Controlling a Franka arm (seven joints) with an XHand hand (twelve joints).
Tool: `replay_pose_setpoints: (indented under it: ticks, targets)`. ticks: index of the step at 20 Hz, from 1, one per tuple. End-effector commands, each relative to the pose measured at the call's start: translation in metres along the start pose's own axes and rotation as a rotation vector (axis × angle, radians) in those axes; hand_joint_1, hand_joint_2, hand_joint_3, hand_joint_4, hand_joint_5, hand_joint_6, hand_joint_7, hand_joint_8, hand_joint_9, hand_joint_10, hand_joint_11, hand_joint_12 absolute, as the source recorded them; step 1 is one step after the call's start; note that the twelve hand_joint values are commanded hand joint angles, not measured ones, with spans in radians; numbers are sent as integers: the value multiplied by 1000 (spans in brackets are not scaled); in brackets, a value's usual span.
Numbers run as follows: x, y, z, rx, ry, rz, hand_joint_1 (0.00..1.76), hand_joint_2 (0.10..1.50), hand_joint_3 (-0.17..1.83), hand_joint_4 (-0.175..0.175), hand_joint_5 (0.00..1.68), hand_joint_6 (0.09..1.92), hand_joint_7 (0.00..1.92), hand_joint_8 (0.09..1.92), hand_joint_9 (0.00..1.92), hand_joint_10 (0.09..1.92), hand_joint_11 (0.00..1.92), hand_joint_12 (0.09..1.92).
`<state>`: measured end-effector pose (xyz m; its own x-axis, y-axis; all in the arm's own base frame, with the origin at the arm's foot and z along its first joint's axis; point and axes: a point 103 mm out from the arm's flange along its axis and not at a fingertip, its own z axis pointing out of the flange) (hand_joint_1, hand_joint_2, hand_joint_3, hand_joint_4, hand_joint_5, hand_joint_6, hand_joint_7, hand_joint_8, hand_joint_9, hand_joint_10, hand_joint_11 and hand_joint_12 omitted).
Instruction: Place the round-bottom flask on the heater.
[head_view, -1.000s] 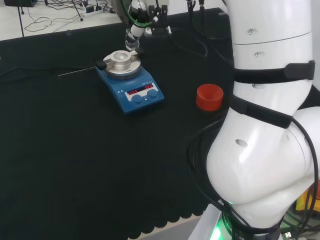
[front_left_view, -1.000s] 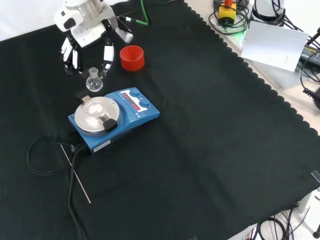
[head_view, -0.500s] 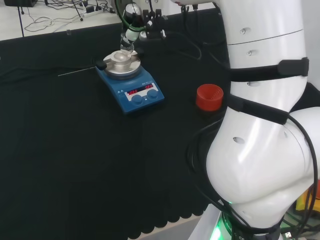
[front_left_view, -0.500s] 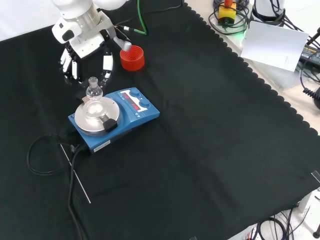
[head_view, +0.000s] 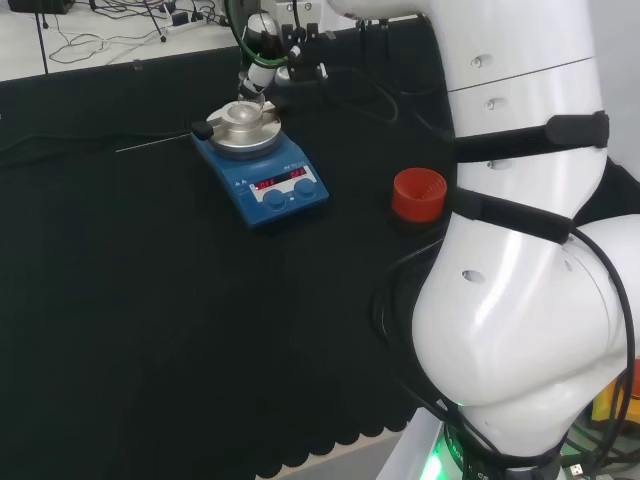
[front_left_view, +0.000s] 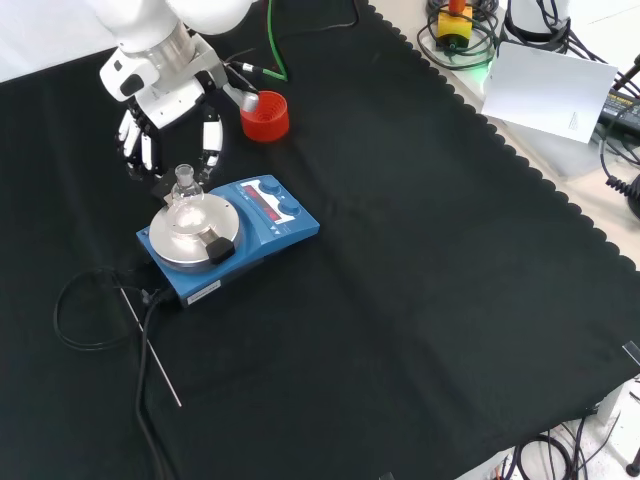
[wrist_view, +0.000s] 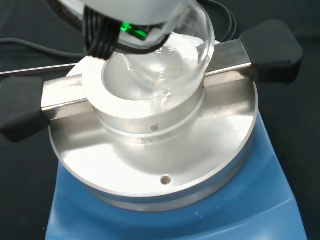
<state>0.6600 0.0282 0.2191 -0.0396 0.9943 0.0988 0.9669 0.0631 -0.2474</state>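
The blue heater (front_left_view: 255, 235) stands on the black cloth, with a round metal block (front_left_view: 190, 232) on its plate. The clear round-bottom flask (front_left_view: 186, 205) has its bulb just above the block's bowl, neck up. In the wrist view the flask's bulb (wrist_view: 167, 60) hangs over the bowl of the block (wrist_view: 150, 125), leaning slightly. My hand (front_left_view: 165, 120) hangs just above and behind the heater, its fingers (front_left_view: 211, 140) curled down around the flask's neck. In the head view the hand (head_view: 262, 40) is over the far edge of the heater (head_view: 265, 170), with the flask (head_view: 248, 98) below it.
A red ribbed ring stand (front_left_view: 264, 113) sits close behind the heater and beside the hand; in the head view the red ring (head_view: 418, 194) is to the heater's right. A thin metal rod (front_left_view: 152, 352) and a black cable (front_left_view: 75, 312) lie on the cloth near the heater.
My hand has carried the flask from beside the heater to over the block and lowered it, so the bulb now hangs just above the bowl.
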Motion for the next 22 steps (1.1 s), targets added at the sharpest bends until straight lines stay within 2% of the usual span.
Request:
replay_pose_setpoints:
  ticks: [1,18,22]
  targets:
    - [0,4,6,9,-1,-1,1089,684,732,172,1135,947,608,681,806,551,600,1252]
    - [10,14,11,22,-17,-13,1089,682,735,171,1135,948,608,680,807,550,601,1251]
    - [14,15,11,26,7,-19,1085,693,720,173,1127,951,605,680,806,550,600,1251]
